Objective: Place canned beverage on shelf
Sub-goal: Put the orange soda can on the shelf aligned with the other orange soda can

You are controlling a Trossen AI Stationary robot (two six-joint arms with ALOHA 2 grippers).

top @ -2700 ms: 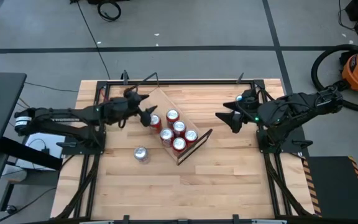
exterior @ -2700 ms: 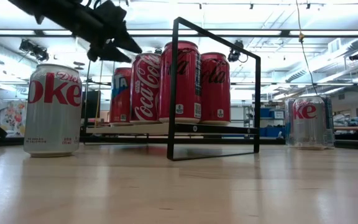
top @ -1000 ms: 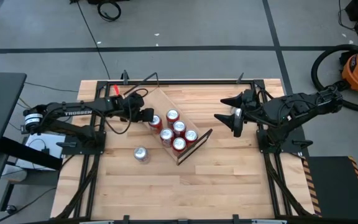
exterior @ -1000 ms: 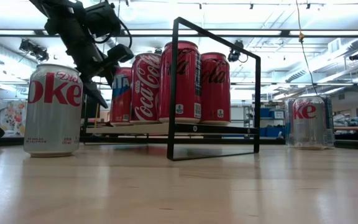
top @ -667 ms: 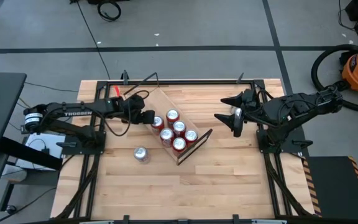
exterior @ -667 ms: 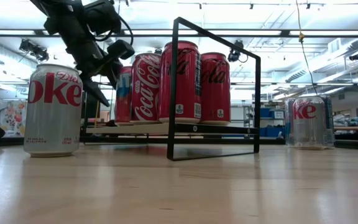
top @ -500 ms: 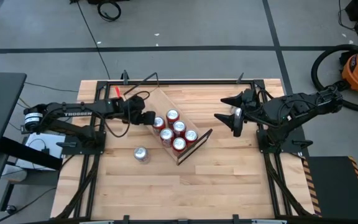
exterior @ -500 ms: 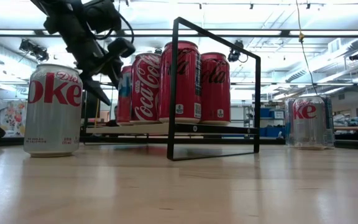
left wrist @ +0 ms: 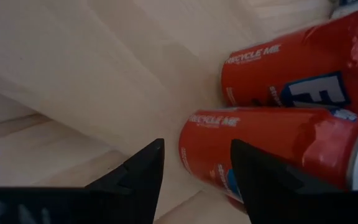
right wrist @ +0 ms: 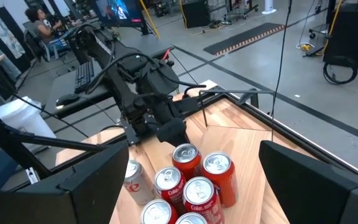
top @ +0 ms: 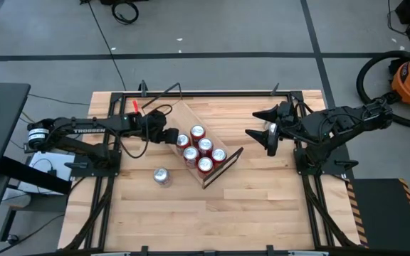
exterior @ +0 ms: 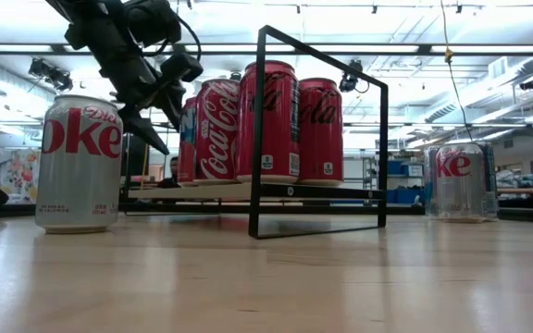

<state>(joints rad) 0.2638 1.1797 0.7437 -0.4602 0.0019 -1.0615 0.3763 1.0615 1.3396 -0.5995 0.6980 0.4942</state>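
Wood table carries the shelf, set diagonally mid-table with six red cans on its plank. Compared with a moment back, the left gripper has slid a bit closer to the end can; its fingers are parted, tips against that can, nothing pinched. One silver can stands loose near the shelf. Right gripper hasn't budged, fingers spread wide and empty, off to the shelf's right.
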